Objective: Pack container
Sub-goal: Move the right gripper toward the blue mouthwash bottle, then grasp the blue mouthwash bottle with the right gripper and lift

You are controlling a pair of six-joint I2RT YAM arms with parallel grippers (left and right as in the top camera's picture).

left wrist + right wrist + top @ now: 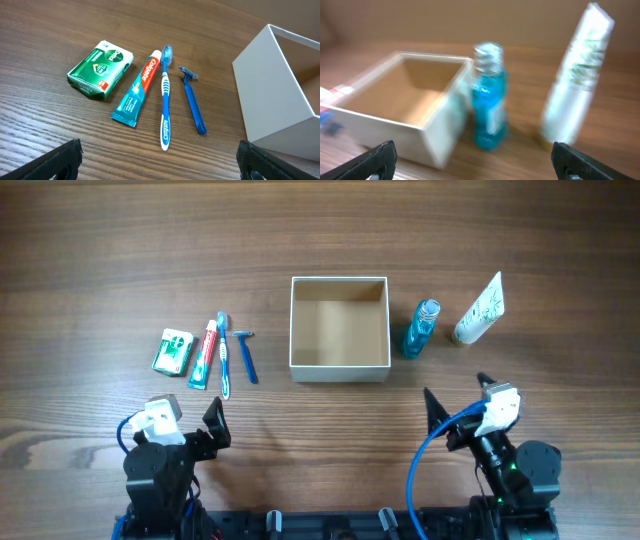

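looks like a robot lab test bench. given away by wood-grain tabletop (100, 240) across every view; left arm (155, 470) and right arm (515, 465) mounted at the near edge, blue cable (415, 465) off the right one; toiletries staged in tidy rows beside the container (339, 367): soap box (173, 351), toothpaste (205, 355), toothbrush (223, 355), razor (246, 355) to its left, blue bottle (421, 328) and white tube (480, 310) to its right.

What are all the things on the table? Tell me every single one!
container: 1, white outside, brown inside, middle, nothing in it
small box: 1, green, far left
toothpaste: 1, red, white and teal, right of the small box
toothbrush: 1, blue and white, beside the toothpaste
razor: 1, blue, between toothbrush and container
bottle: 1, clear blue, right of container
tube: 1, white, right of bottle
table: 1, brown wood
left gripper: 1, black, open
right gripper: 1, black, open
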